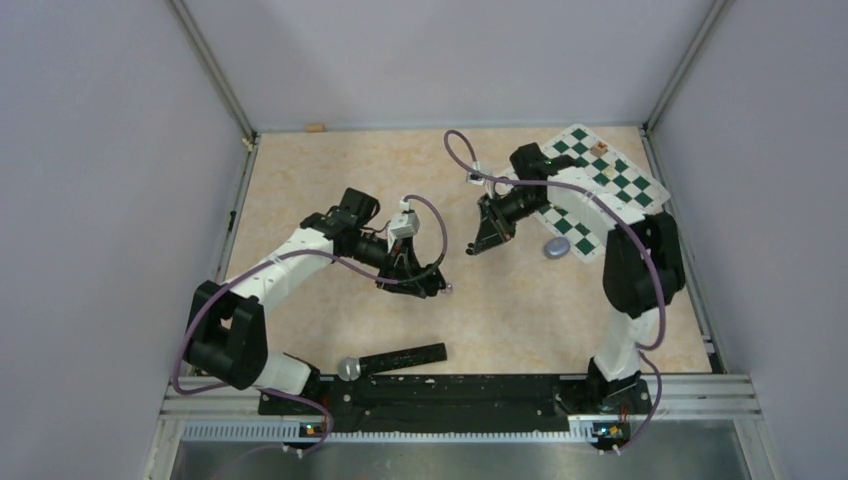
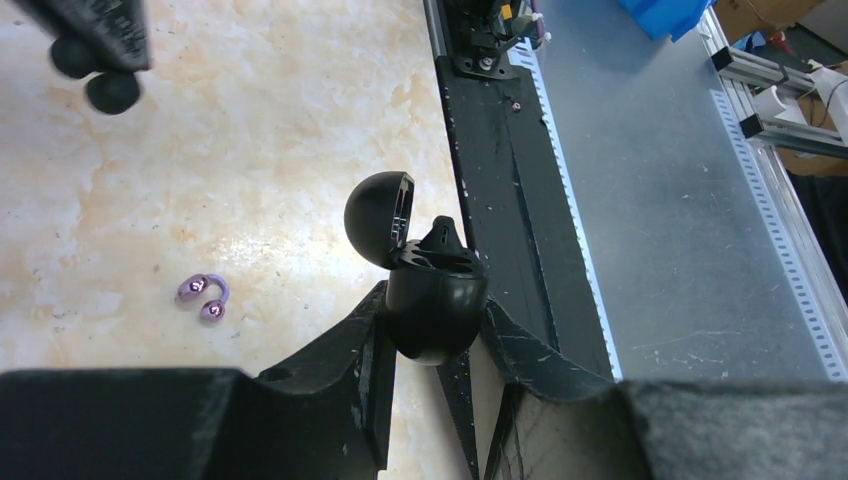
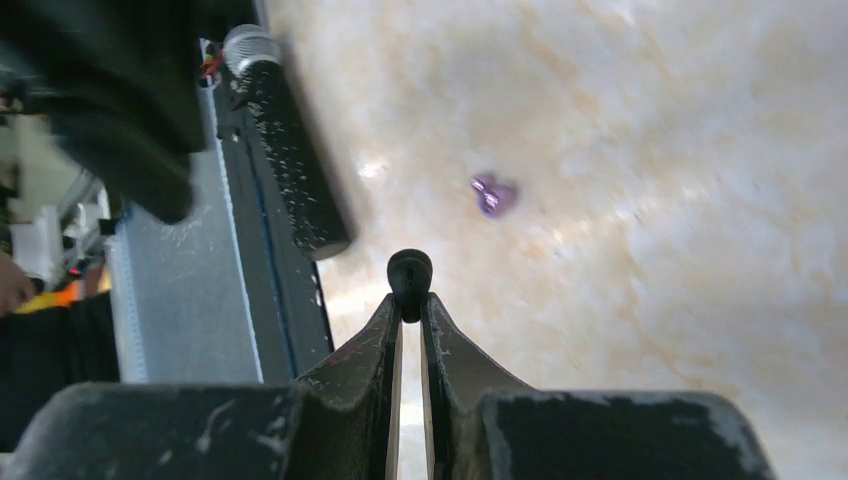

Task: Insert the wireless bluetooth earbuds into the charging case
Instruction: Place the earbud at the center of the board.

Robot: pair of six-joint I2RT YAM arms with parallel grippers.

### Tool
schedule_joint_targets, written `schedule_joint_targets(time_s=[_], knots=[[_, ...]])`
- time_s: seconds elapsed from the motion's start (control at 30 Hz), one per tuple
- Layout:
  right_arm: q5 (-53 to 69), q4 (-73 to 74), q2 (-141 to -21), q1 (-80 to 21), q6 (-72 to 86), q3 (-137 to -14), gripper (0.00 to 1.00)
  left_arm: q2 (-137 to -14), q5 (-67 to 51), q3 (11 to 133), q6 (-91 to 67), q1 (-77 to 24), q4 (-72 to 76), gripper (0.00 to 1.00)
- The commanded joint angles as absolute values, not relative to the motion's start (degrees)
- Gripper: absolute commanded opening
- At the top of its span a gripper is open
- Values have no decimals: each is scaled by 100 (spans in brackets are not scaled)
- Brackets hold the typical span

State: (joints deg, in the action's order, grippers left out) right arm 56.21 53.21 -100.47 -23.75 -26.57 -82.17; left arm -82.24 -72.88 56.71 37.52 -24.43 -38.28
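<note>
My right pincer [image 3: 411, 300] is closed almost to nothing on a black earbud [image 3: 410, 270], pinched at the very tips. My left pincer [image 2: 432, 318] is spread just enough to clamp the body of the black charging case [image 2: 437, 290]. The case has its lid [image 2: 376, 214] swung open and is held up over the middle of the tabletop [image 1: 330, 170], a little toward the near edge.

To seat the bud well, I judge I should bring it over the open well, turn it to match the recess, lower it slowly and let go only once it sits. My hold is shallow, so a nudge could flick it out.

The left wrist view shows the well, where something black already stands up, perhaps the other bud. It also shows a lilac earbud [image 2: 203, 297] lying on the tabletop near the case. The right wrist view shows the pinch but the case only as a dark blur. Only the overhead view shows the lilac case [image 1: 556, 248], beside the chessboard [image 1: 600, 185] in the far right corner.
</note>
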Motion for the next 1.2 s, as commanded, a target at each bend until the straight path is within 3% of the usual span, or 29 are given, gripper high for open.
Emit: schedule_joint_targets(time_s=[0.0,0.2,0.4,0.6,1.17], knots=[[5776,6538,-11315,-1915,-3260,-8692,9,-8104,-7563,5737,3859,-2461,-3858,0],[5328,5932,-12006,-1803,-2597,-8617,9,-8069,-7517,5719,3856,-2461,-3858,0],[4368,4940,-11809,-1800,-1830,-8268,19,-8114,-7479,5713,3840,-2461,-3816,0],[3738,4475,-11742,-1800,-1482,-8108,23,-8127,-7455,5739,3807,-2460,-3814,0],[4045,4031,-11473,-1625,-872,-7899,20,-8064,-7406,5704,3735,-2461,-3727,0]])
